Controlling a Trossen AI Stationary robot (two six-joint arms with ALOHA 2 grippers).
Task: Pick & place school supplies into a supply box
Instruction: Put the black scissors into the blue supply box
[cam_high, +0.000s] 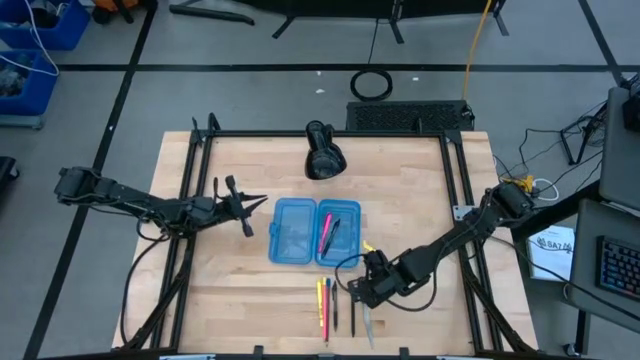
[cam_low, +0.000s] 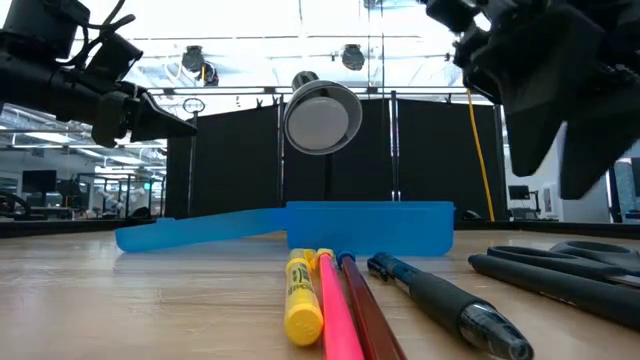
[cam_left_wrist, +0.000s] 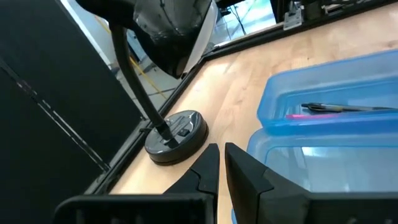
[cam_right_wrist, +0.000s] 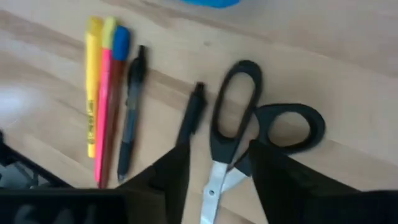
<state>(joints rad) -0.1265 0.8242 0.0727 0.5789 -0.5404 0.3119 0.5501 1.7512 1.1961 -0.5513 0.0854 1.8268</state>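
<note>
My right gripper (cam_right_wrist: 214, 165) hangs just above the scissors (cam_right_wrist: 239, 124), fingers spread to either side of the pivot and gripping nothing. The scissors lie flat on the table (cam_high: 230, 290) at its near edge, just right of the loose row: a yellow pen (cam_right_wrist: 93, 93), a pink one (cam_right_wrist: 104, 102), a dark red one I can only half make out beside it, and two black pens (cam_right_wrist: 129, 118).

The box (cam_high: 314, 232) sits open mid-table, just beyond the far end of that row. Its right half already holds a pink pen (cam_high: 324, 234) and a black pen (cam_high: 333, 233); the left half looks empty.

My left gripper (cam_left_wrist: 219, 171) waits just left of the box with its fingers nearly together, holding nothing. The lamp (cam_high: 322, 152) stands at the far edge, out of my way.

The scissors should be the heaviest piece here, stiff and flat, steel blades slick, plastic loops grippier. Lying flush on the wood, they give me little to get under. I'd pinch across the neck where handles meet blades, since that is likely near the balance point; gripping a loop would probably let them swing. The pens are light and round, prone to rolling, so take each mid-barrel, crosswise.
</note>
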